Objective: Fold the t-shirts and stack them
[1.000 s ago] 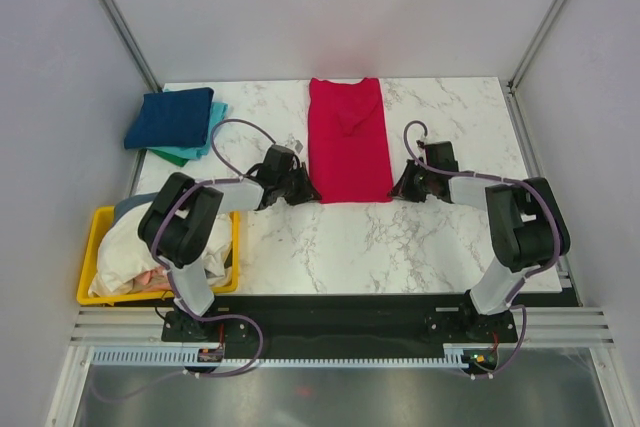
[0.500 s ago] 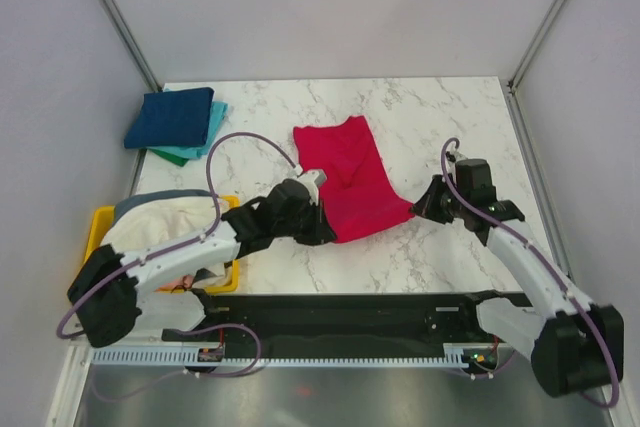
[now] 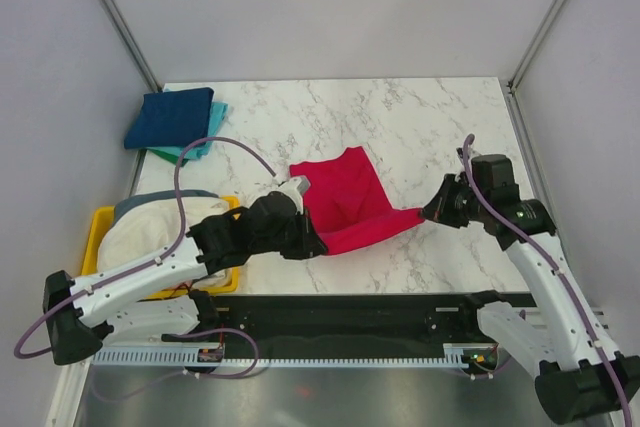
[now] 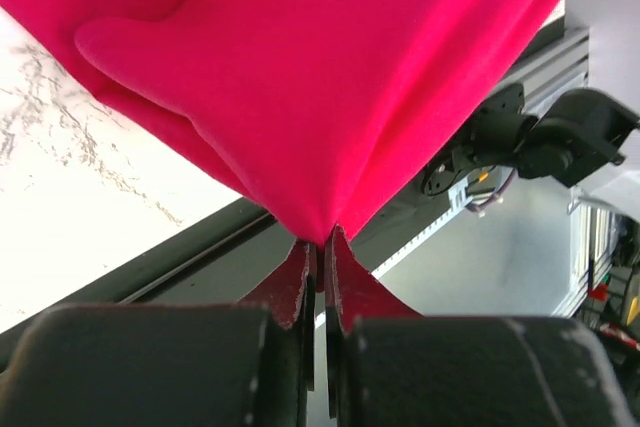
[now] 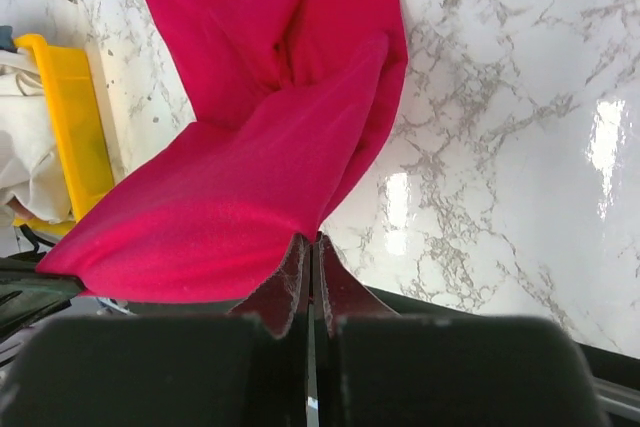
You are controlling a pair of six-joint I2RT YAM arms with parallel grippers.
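Red t-shirt sags between both arms over the near middle of the desk, its far end apparently resting on the marble. Left end effector is pinched tight on one hem corner and right end effector on the other — the left arm stretched low from the left, the right arm reaching inward. A second ago the shirt lay flat, farther back on the desk.
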